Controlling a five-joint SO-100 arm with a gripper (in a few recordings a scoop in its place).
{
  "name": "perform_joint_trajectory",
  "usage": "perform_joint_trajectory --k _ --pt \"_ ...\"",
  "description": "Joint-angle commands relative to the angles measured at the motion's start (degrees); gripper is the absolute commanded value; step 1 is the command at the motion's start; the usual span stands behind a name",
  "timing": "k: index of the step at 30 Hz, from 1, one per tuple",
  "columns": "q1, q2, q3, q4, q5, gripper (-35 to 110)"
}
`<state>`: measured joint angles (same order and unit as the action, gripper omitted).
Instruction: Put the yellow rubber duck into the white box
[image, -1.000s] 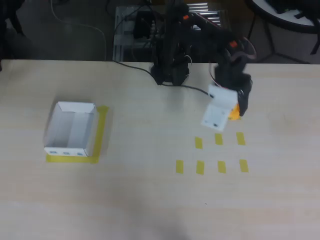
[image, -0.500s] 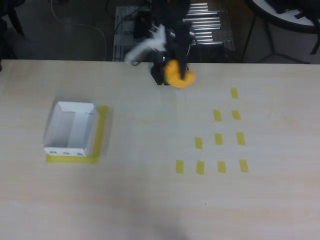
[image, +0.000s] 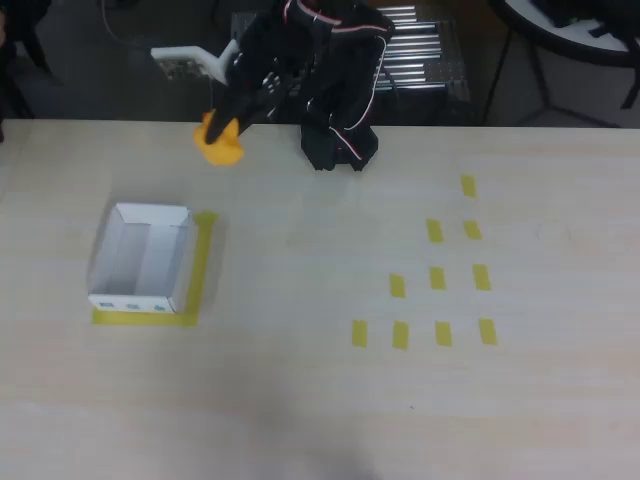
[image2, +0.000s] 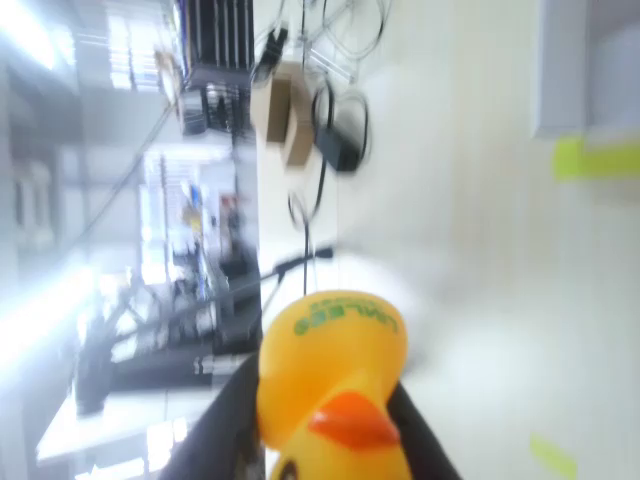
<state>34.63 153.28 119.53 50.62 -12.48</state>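
Gripper (image: 228, 128) clamped on duck (image: 220, 142), carried in air, clear of table (image: 320, 400). Relative to box (image: 143, 258) in overhead view: duck up and to the right of it, above box's far right corner, not yet over the opening. Box sits on yellow tape frame, empty inside as far as visible.

Wrist view: duck (image2: 335, 385) close up, orange beak toward camera, green lettering on chest, dark fingers (image2: 225, 425) pressing both sides of head. Background blurred, corner of box (image2: 590, 65) at top right w/ tape strip below it.

Handling, judged: hollow rubber toy, prob. very light, soft and squashy, not fragile. Smooth rounded skin, so likely to squirt out or rotate if pinched near head or tail. Best hold across widest part of body, low on flanks, moderate squeeze only; current hold is at the head instead. Rubber gives some friction, helps vs. slip during a fast swing.

Release: will prob. bounce or roll, box walls low, so drop from low height near box centre, not at rim.
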Motion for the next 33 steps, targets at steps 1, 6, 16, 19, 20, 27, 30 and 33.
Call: perform_joint_trajectory --k 1,6,16,19,20,27,30,33 --pt "8.3 4.1 10.8 -10.8 -0.8 0" --pt "12.9 -1.3 15.6 -16.3 -1.4 0" --pt "16.7 -25.0 8.3 -22.2 -3.7 0" --pt "17.2 -31.5 4.9 -21.4 -3.7 0" --pt "17.3 -33.4 3.7 -21.1 -3.7 0" --pt "18.0 -42.1 -6.7 -17.5 -1.1 0" --pt "19.0 -44.3 -8.3 -18.0 -1.2 0" --pt "19.9 -46.0 -8.4 -20.0 -1.6 0"
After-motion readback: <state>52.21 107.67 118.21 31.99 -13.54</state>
